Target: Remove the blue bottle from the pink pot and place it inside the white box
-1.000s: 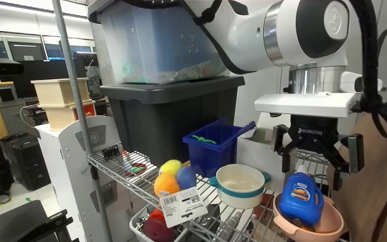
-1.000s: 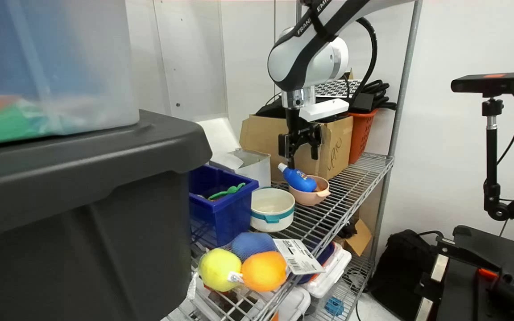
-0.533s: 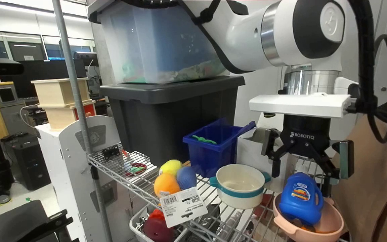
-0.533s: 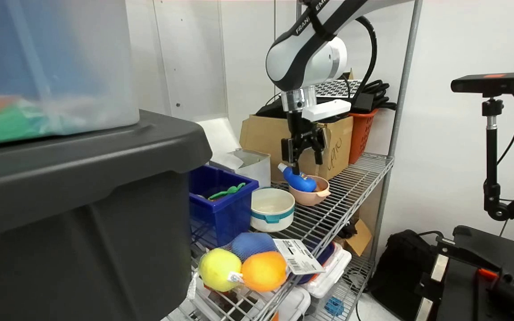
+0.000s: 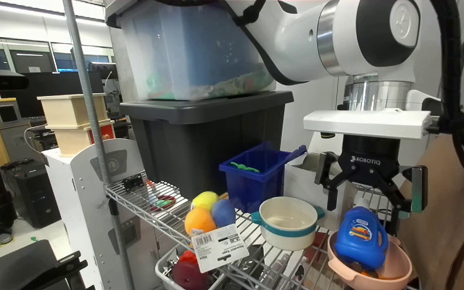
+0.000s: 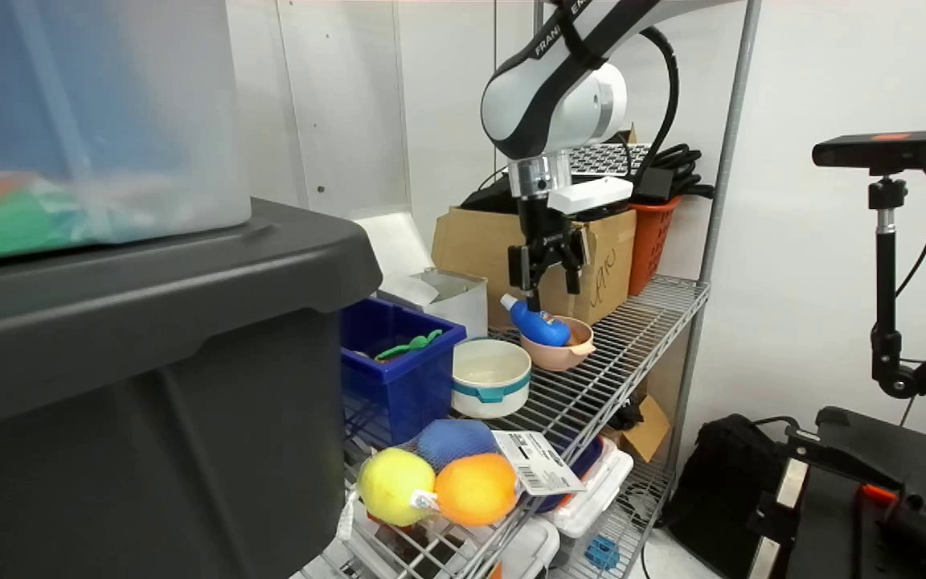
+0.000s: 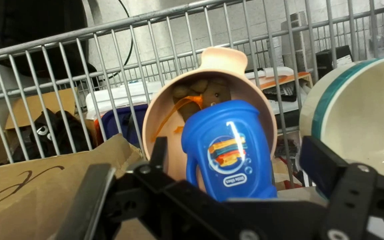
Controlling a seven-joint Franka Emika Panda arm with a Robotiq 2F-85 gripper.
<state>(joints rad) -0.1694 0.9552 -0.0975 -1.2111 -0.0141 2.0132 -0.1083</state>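
Observation:
The blue bottle (image 5: pixel 361 245) lies tilted in the pink pot (image 5: pixel 395 278), its white cap over the rim. Both also show in an exterior view, bottle (image 6: pixel 542 326) and pot (image 6: pixel 557 359), and in the wrist view, bottle (image 7: pixel 225 133) and pot (image 7: pixel 223 59). My gripper (image 5: pixel 363 210) is open and empty, pointing down just above the bottle's cap end. In the wrist view the gripper's fingers (image 7: pixel 238 151) stand apart on either side of the bottle; the cap is hidden there. The white box (image 5: pixel 310 187) stands behind the bowl, lid upright; it also shows in an exterior view (image 6: pixel 463 305).
A white-and-teal bowl (image 5: pixel 290 237) stands beside the pot, with a dark-blue bin (image 5: pixel 252 181) behind it. A cardboard box (image 6: pixel 471 237) stands close behind the pot. Netted balls (image 6: pixel 475 486) lie on the wire shelf. A big grey tote (image 5: pixel 204 141) stands beyond.
My gripper has come slightly lower and shifted a little over the bottle, staying open. In the last half second it has moved only slightly. The bottle and pot have not moved.

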